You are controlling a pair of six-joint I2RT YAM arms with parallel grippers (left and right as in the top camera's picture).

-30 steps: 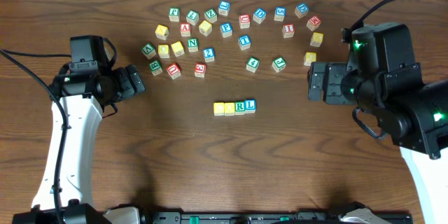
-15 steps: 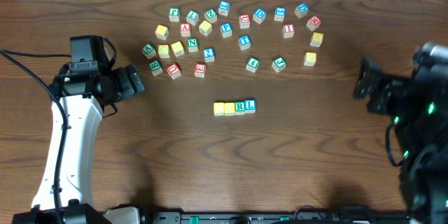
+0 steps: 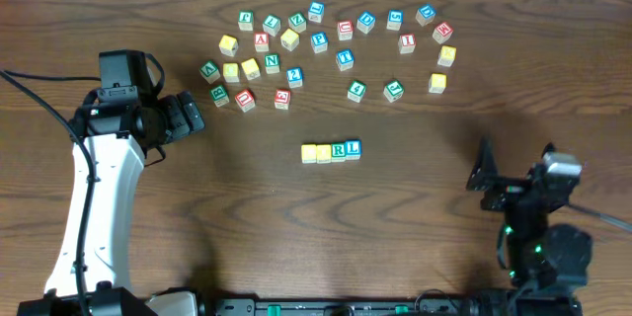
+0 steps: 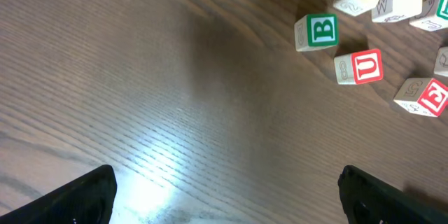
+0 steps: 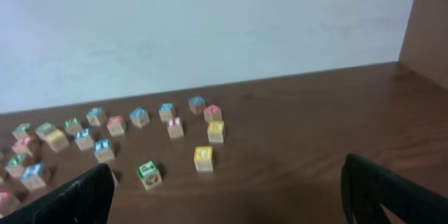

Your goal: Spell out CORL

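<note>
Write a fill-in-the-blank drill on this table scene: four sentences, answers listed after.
1. The row of four cubes ends on the right arm's side with the blue-framed letter ____.
2. The two plain-topped cubes in that row are ____.
3. In the left wrist view, the frame around the letter on the B cube is ____.
4. The left tool and the right tool hold nothing, and both stand ____.

Missing words: L; yellow; green; open
</note>
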